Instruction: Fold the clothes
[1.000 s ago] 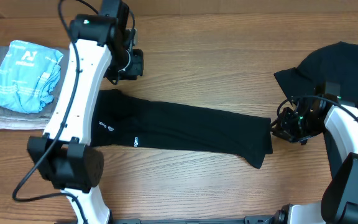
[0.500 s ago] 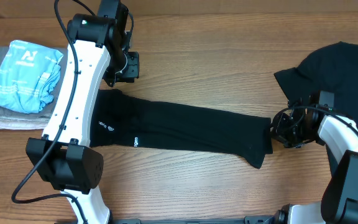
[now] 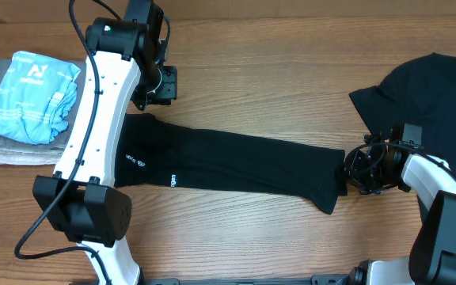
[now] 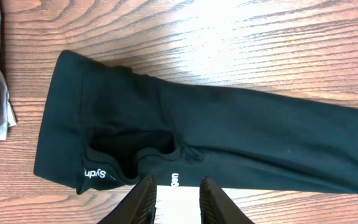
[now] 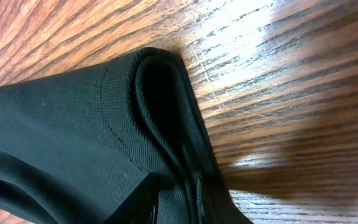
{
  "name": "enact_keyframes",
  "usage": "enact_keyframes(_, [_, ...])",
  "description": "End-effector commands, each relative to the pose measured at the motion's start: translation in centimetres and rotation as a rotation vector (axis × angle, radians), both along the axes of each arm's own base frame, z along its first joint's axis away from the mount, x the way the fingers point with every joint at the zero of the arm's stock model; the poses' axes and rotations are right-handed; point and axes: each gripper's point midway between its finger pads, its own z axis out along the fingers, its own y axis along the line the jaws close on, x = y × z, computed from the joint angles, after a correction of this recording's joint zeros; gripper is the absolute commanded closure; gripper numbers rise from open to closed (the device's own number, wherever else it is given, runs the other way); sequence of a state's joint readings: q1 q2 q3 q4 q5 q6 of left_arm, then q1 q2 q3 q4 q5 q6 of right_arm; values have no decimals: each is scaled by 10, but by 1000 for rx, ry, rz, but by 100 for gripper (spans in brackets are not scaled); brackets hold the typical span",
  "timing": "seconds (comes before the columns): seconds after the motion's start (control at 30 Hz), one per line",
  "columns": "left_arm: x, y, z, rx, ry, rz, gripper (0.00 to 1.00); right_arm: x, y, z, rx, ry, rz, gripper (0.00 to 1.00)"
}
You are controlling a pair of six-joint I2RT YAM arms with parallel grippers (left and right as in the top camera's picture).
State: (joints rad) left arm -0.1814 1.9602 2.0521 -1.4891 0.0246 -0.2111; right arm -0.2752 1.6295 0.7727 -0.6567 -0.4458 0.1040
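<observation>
Right gripper (image 5: 174,202) closes on the folded shirt (image 3: 236,162) at its end, left gripper (image 4: 178,199) hovers empty, slightly parted; judged best: grip both ends, lift evenly.

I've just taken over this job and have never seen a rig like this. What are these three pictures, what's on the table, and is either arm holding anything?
Two white robot arms work at a table. One picture looks down from above; the other two come from a camera on each wrist. A black shirt, folded into a long strip, lies in the middle. A second black shirt lies at the right, a pile of folded clothes at the left. The left tool hangs over the strip, fingers apart, empty. The right tool is still closing on the strip's end.
</observation>
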Motion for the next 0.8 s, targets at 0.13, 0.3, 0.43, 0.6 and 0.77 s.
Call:
enact_keyframes(0.13, [2, 4, 2, 6, -8, 23, 73, 2, 4, -1, 20, -27, 10, 75])
enact_keyframes(0.3, [1, 5, 2, 7, -6, 24, 73, 6, 3, -1, 15, -45, 11, 76])
enact_keyframes(0.43, [2, 5, 2, 6, -7, 24, 73, 9, 2, 0, 13, -56, 11, 87])
enact_keyframes(0.6, [2, 5, 2, 6, -7, 24, 73, 15, 5, 6, 36, -79, 15, 92])
enact_keyframes(0.77, [1, 5, 2, 6, -7, 24, 72, 33, 6, 32, 72, -105, 16, 95])
